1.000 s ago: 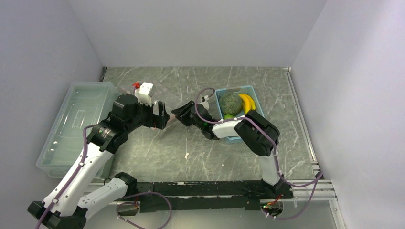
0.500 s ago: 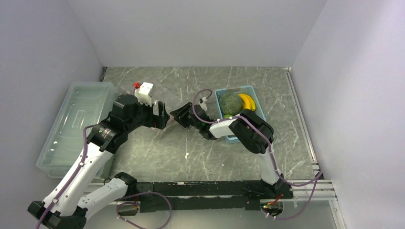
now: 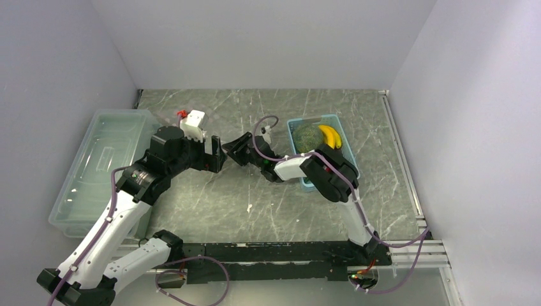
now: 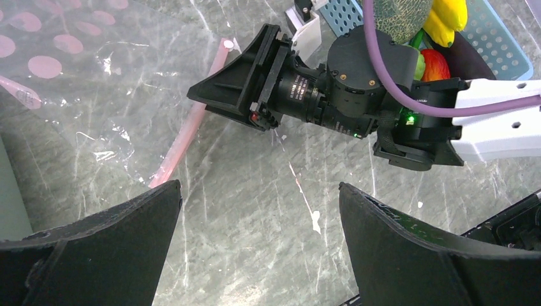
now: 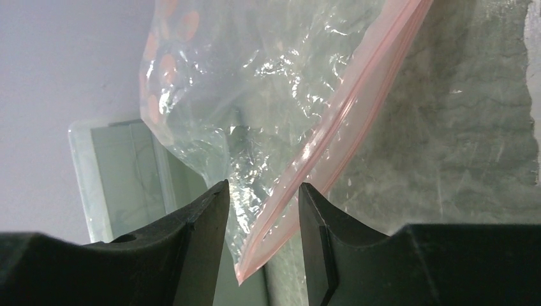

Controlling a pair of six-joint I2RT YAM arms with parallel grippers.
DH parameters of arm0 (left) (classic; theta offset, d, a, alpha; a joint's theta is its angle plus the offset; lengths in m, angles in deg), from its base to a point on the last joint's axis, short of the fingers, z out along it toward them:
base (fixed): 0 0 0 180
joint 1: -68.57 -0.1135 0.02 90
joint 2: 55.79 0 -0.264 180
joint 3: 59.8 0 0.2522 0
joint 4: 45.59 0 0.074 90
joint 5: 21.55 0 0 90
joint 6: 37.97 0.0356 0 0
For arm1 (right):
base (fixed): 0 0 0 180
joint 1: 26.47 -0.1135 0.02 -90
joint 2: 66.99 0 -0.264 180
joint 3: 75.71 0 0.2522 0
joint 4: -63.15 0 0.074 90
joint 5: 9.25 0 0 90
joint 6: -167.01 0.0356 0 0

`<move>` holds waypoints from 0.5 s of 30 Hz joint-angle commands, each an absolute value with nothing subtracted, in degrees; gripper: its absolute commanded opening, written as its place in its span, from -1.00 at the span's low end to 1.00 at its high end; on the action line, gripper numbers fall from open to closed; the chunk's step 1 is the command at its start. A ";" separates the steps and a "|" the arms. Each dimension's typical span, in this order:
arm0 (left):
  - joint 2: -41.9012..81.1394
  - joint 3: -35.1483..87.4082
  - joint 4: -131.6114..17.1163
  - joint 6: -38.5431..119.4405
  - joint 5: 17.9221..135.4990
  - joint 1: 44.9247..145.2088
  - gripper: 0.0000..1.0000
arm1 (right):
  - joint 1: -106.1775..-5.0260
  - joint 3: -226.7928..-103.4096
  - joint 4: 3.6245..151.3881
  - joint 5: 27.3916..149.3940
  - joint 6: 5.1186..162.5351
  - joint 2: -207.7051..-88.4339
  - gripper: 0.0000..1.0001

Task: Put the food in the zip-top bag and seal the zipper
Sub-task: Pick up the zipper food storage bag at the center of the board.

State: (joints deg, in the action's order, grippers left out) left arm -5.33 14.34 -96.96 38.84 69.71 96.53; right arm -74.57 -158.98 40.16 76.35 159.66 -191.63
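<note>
At mid-table, my right gripper (image 5: 261, 188) half-open at the pink zipper strip (image 5: 357, 89) of the clear plastic bag (image 5: 255, 83); my left gripper (image 4: 258, 188) wide open.

right pincer (image 3: 231, 150) shifted left, closer to left pincer (image 3: 215, 155), right arm (image 3: 326, 176) uncovering more of basket (image 3: 312, 117)

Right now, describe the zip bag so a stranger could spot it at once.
On the grey marble table, look between the big clear bin on the left and the blue basket. The bag lies there: floppy clear plastic with pink dots and a pink strip along its mouth.
</note>
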 commanded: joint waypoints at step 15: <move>-5.78 14.43 -95.47 39.06 70.43 96.69 0.98 | -74.33 -168.43 38.15 75.38 161.96 -198.09 -0.12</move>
